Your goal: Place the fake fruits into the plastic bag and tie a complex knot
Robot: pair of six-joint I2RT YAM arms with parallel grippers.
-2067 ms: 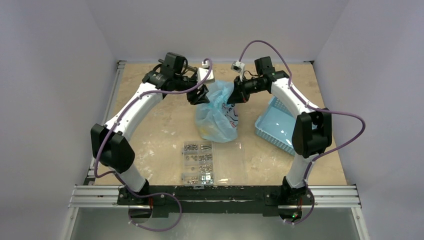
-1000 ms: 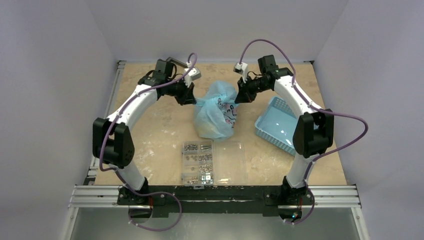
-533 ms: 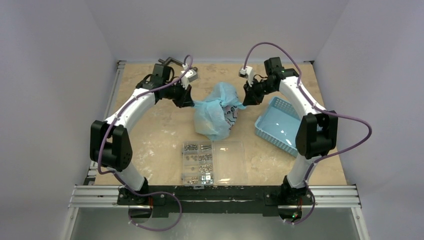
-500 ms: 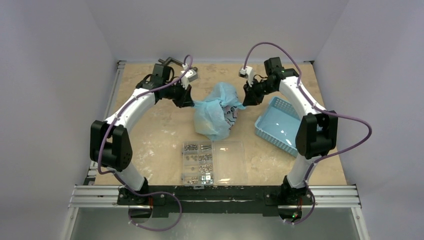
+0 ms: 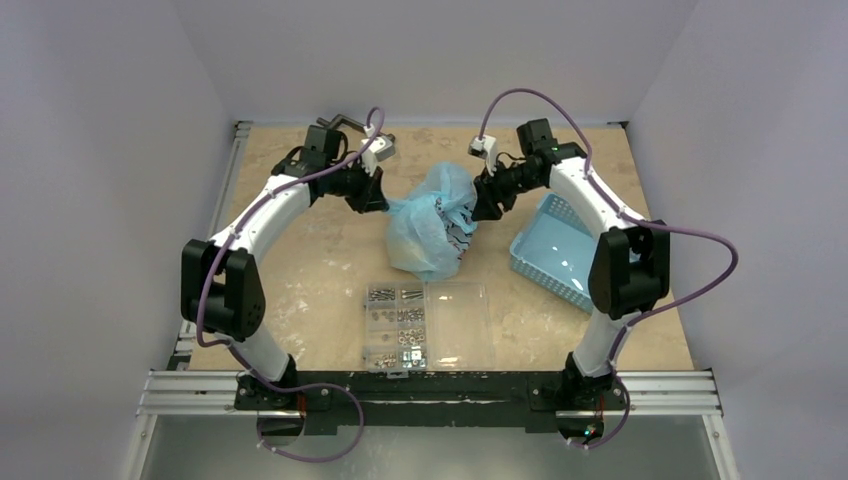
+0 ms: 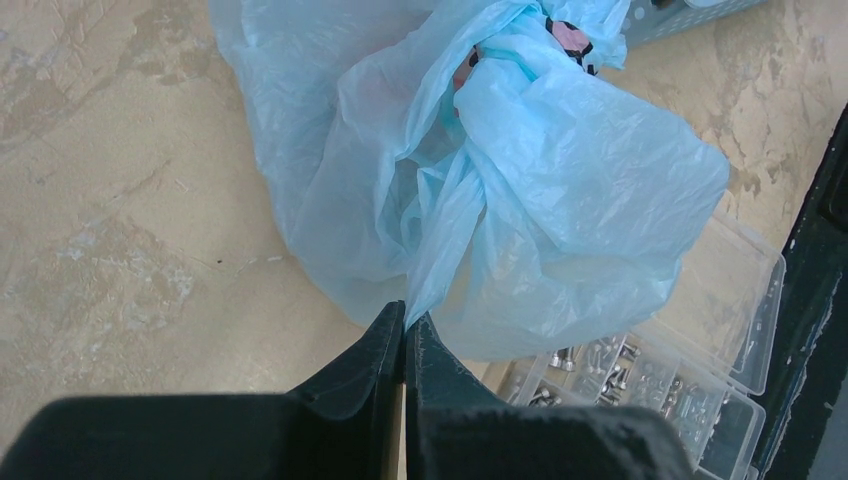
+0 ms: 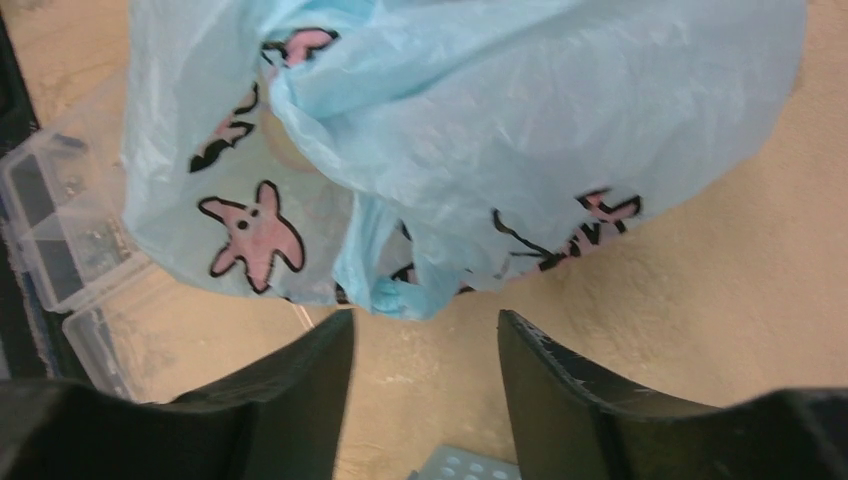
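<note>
Left jaws are clamped on a strand of the plastic bag (image 6: 560, 200), likely to tension it for tying. Right jaws stand open, empty, facing its other end.

the left arm (image 5: 270, 205) and right arm (image 5: 592, 200) arch up from their bases, elbows out, wrists bent in toward the bag (image 5: 425, 245) from either side. left of the bag, the left gripper (image 6: 405, 322) has its jaws pressed together on a thin strand of it. right of the bag, the right gripper (image 7: 425, 335) points at it with jaws apart, gripping nothing.
</note>
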